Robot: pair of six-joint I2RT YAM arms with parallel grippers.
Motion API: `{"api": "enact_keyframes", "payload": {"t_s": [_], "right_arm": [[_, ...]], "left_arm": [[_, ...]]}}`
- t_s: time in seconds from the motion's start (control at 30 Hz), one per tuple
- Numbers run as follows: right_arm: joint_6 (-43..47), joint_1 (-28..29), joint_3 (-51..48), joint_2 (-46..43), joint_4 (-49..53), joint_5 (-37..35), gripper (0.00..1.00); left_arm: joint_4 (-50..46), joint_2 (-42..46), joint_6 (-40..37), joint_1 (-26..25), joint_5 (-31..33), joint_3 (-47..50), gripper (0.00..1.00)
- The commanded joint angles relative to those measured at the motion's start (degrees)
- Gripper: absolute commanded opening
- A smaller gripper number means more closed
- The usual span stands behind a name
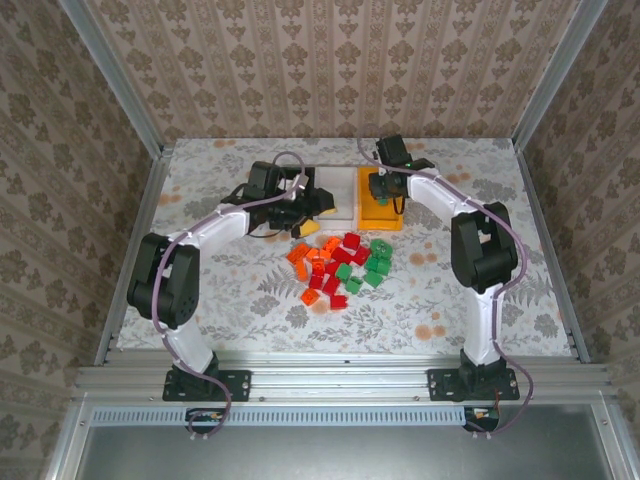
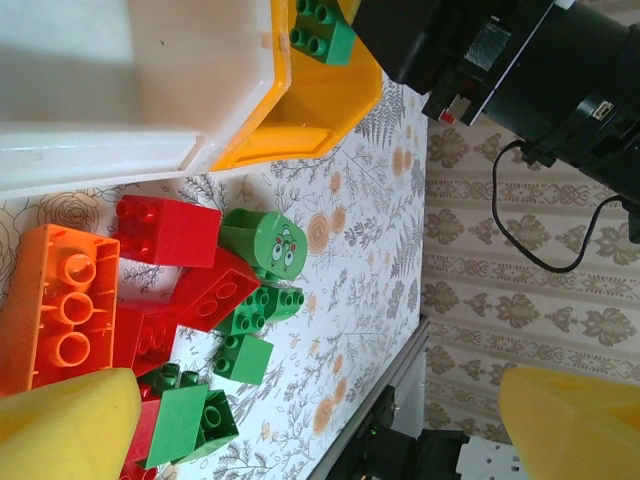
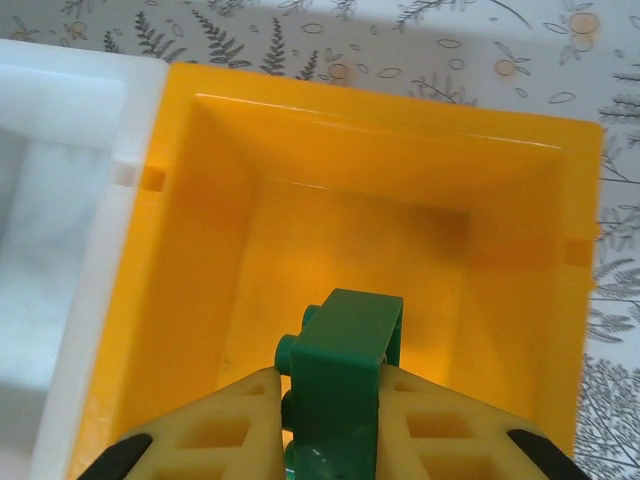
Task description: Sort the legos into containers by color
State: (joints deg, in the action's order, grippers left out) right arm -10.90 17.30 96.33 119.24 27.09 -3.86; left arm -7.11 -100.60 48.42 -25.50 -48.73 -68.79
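Note:
The legos (image 1: 340, 265) lie in a loose heap of red, orange and green bricks at mid-table, in front of the containers. My right gripper (image 3: 345, 400) is shut on a green lego (image 3: 345, 370), holding it low inside the yellow-orange bin (image 3: 250, 240); the same brick (image 2: 325, 25) shows in the left wrist view. My left gripper (image 2: 320, 430) is open with nothing between its yellow fingers (image 2: 70, 420), hovering by the heap's far-left side near the white bin (image 1: 340, 190). An orange brick (image 2: 60, 305), a red one (image 2: 165, 230) and green ones (image 2: 260, 240) lie below it.
The three bins stand side by side at the back. The black one (image 1: 323, 190) is mostly covered by my left gripper (image 1: 314, 218). The white bin (image 2: 120, 70) looks bare inside. Open patterned tabletop (image 1: 450, 317) lies right of and in front of the heap.

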Motion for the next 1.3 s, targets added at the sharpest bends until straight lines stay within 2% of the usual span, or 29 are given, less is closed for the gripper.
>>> {"api": "enact_keyframes", "payload": {"t_s": [0.0,0.07,0.1,0.33,0.57,0.7,0.87,1.03,1.27], "right_arm": [[-1.07,0.41,3.25,1.81,3.19,1.79,0.27],[-1.1,0.89,3.27,1.61,3.32,0.89,0.36],[-0.93,1.14,3.07,1.22,3.32,0.44,0.37],[-1.29,1.96,-0.81,-5.21,2.07,-1.59,0.39],[-5.11,9.62,-15.41,-18.98,0.81,-9.98,0.39],[-13.96,10.54,-28.38,-25.2,-1.26,-7.12,0.44],[-19.99,11.52,-38.8,-30.84,-1.44,-2.96,0.53],[-22.55,11.62,-43.12,-31.24,-2.73,-0.36,0.55],[-24.43,11.22,-41.62,-26.66,-4.95,0.23,0.56]], "left_arm": [[-0.6,-0.74,-0.83,0.7,-0.94,-2.13,1.0],[-0.79,-0.74,-0.94,0.8,-0.93,-2.21,1.0],[-0.88,-0.68,-0.98,0.88,-0.96,-2.22,1.0],[-1.45,-0.24,-1.08,1.24,-0.72,-2.4,1.0],[-6.13,1.87,-2.37,6.06,3.11,-2.75,1.0],[-6.06,2.05,-1.17,9.59,3.29,-2.4,1.0],[-5.66,2.42,-0.87,9.27,3.21,-2.18,1.0],[-5.45,2.07,-0.96,7.06,2.61,-2.37,1.0],[-5.47,1.81,-1.25,5.9,2.41,-2.48,1.0]]}}
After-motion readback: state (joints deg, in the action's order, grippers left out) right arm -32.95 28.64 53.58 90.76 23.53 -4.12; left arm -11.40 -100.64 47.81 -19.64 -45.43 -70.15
